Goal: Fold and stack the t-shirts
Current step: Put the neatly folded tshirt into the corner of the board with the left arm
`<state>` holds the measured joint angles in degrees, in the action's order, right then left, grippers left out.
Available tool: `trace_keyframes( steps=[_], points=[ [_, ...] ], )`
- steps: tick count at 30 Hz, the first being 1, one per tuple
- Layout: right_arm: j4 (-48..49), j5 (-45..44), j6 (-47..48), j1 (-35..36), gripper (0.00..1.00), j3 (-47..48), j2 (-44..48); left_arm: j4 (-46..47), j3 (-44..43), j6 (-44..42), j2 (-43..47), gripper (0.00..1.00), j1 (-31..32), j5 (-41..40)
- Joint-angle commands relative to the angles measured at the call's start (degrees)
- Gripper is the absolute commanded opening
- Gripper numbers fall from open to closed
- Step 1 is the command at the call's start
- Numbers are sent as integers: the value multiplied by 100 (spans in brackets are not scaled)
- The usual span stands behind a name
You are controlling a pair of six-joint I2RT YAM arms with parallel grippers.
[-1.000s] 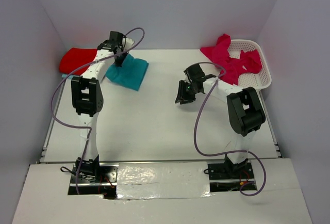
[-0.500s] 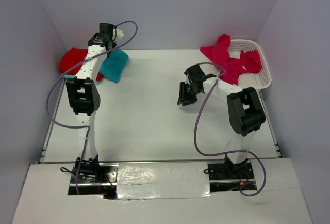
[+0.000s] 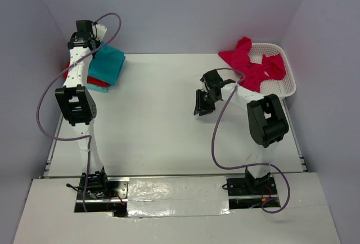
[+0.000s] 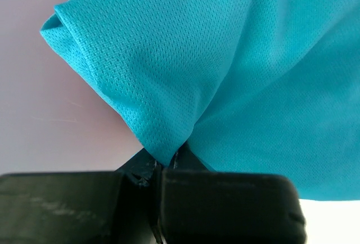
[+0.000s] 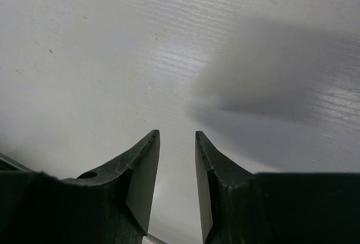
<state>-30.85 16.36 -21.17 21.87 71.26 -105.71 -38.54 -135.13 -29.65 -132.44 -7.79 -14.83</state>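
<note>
Left wrist view: the teal t-shirt [image 4: 236, 75] is pinched by one folded corner in the left gripper [image 4: 169, 162], which is clamped tight on the cloth. In the top view it is held just over the red t-shirt [image 3: 91, 80], partly covering it. Only a small bit of cloth is gripped, so it could slip out. The fold could also fall open, and the shirt could be dropped crooked, half off the red t-shirt. Its long side seems slanted: the pinched corner is held up and the loose end hangs toward the red t-shirt. The right gripper [image 5: 177, 143], well apart from the red t-shirt, is held a little open, with nothing in it.
</note>
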Motion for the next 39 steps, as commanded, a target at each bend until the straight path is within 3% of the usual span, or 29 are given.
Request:
trace_keyframes(
  steps=[1,8,9,10,11,14,17,18,20,25,31,36,37,39],
  points=[
    [-132,16,130,-16,39,274,-99,365,-190,-41,-9,0,-29,164],
    [-343,-1,183,-16,40,327,-81,778,-426,118,-685,0,-530,191],
    [-351,-1,192,-16,40,327,-55,770,-513,109,-860,5,-591,235],
    [-378,-19,209,-16,40,318,-37,830,-523,100,-914,12,-601,287],
    [-386,-36,201,-7,40,318,-20,1040,-462,91,-932,31,-609,262],
    [-483,-10,201,-7,40,432,-46,1191,-452,231,-1108,33,-671,77],
    [-527,-10,210,54,41,520,-11,1156,-567,433,-1214,64,-776,16],
    [-527,-10,210,54,41,546,-2,1191,-463,451,-1153,82,-776,-2],
    [-545,-10,201,63,41,546,50,1261,-313,618,-995,98,-794,-46],
    [-510,25,139,63,42,494,270,1131,-417,1284,-476,99,-873,129],
    [-667,-54,131,63,43,687,516,1288,136,1848,744,99,-830,1736],
    [-1123,9,218,-278,45,1792,587,60,-251,1596,886,94,-373,2396],
    [-1325,-149,419,-340,62,2160,465,-282,-155,1472,1104,94,-129,2406],
    [-1964,-640,648,-629,75,3407,-25,-548,485,1111,1404,94,119,2397]
  ],
)
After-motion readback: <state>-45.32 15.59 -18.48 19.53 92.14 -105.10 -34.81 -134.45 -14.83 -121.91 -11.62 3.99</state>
